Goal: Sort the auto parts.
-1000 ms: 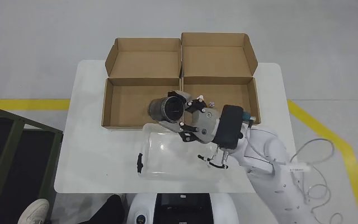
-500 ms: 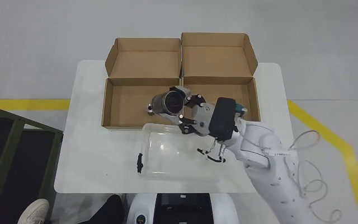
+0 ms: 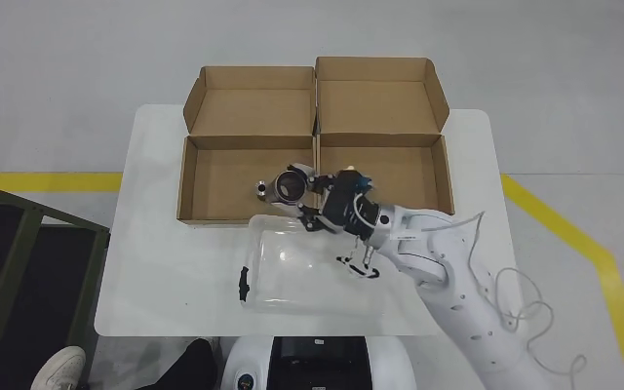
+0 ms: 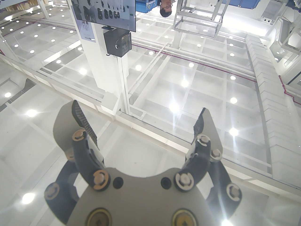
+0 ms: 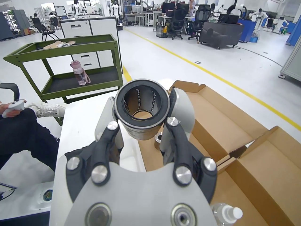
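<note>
Right tool point(image 5: 142, 118) was clenched on a hollow steel cylinder with black end rings point(image 3: 290, 182), with ball rows lining its bore. The cylinder sat at the centre of the top view, over the right end of the left brown cardboard box point(image 3: 219, 185). Left tool point(image 4: 139, 110) was released, its serrated pads point(image 4: 83, 122) spread wide.

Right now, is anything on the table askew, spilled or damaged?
Nothing stands out. The right gripper holds the bearing over the left box; it and the right box sit straight, side by side, undamaged.
</note>
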Controlling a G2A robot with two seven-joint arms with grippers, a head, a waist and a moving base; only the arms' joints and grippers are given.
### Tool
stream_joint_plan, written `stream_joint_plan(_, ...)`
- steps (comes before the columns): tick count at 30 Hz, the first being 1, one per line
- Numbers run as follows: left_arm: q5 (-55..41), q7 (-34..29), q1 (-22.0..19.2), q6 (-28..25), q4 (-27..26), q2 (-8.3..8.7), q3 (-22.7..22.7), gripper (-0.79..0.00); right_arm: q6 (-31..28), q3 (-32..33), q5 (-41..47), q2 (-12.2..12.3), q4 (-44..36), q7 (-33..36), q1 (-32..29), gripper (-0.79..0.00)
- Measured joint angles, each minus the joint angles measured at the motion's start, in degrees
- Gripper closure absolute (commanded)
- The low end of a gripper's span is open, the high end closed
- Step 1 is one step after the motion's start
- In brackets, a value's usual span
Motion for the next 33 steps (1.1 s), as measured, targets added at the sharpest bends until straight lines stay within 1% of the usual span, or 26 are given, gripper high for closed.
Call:
stream_joint_plan(6, 0.0, 0.0, 0.0, 0.0, 0.0, 0.00, 0.0, -0.785, 1.0, -0.9, -0.4, -0.2, 3.2, 0.3, 1.4, 0.000)
stream_joint_plan(15, 0.0, 0.0, 0.0, 0.0, 0.0, 0.00, 0.0, -0.785, 4.6, -3.5, -2.6, -0.9, 6.8, 2.3, 3.5, 0.000)
stream_joint_plan(25, 0.0, 0.0, 0.0, 0.0, 0.0, 0.00, 0.0, -0.785, 10.2, -8.2, -4.2, -2.5, 13.2, 6.4, 8.2, 0.000)
stream_joint_plan(33, 0.0, 0.0, 0.0, 0.0, 0.0, 0.00, 0.0, -0.785, 13.3, -11.7, -4.1, -4.2, 19.5, 9.3, 12.4, 0.000)
